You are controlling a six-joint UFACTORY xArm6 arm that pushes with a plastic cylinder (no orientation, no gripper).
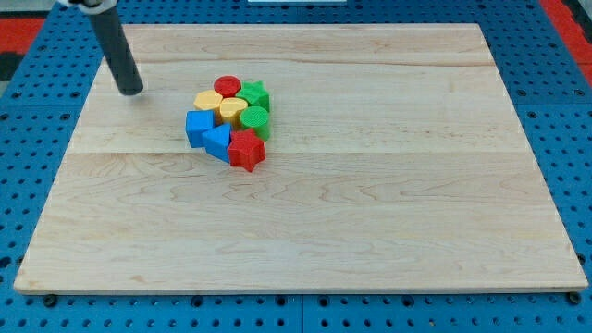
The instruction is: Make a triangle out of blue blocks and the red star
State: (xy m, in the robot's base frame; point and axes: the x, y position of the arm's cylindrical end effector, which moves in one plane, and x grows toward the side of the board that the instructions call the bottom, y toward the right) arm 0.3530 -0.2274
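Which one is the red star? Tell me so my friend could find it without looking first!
Look at the wooden board and find the little bunch of coloured blocks left of its middle. The red star sits at the bottom edge of that bunch, touching the blue triangle on its left. The other red block is round and sits at the top; this one has points.

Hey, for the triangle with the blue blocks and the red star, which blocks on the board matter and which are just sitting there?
For the job:
- blue cube
- blue triangle
- red star
- my tip, up at the view's left, apart from the cluster

Just lying about:
- red cylinder
- two yellow blocks
- green star
- green cylinder
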